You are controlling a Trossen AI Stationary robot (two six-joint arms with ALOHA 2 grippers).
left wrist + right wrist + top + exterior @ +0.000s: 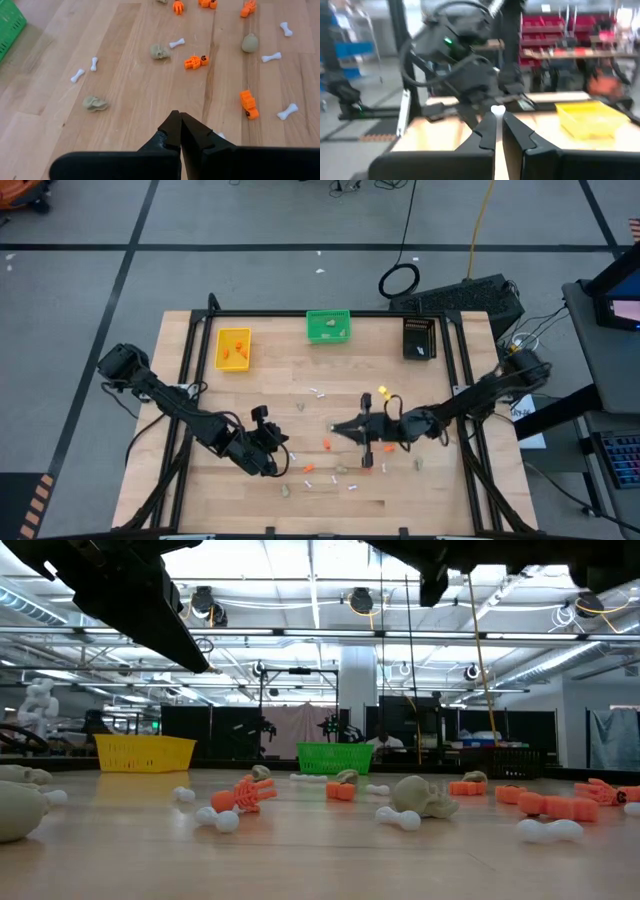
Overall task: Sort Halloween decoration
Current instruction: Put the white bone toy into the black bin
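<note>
right gripper [495, 120] pinching white bone [497, 110] at shaft | left gripper [179, 122] waiting pressed together, empty | pieces appearing light, rigid, slippery

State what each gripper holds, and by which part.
The right gripper pinches a white bone by its lower end between its fingers. The left gripper is shut, holding nothing.

The right gripper [498, 116] pinches a small white stick [497, 110] at its fingertips. Beyond it stands the left arm [465, 70], with the yellow bin [590, 119] beside that arm on the table [440, 137].
</note>
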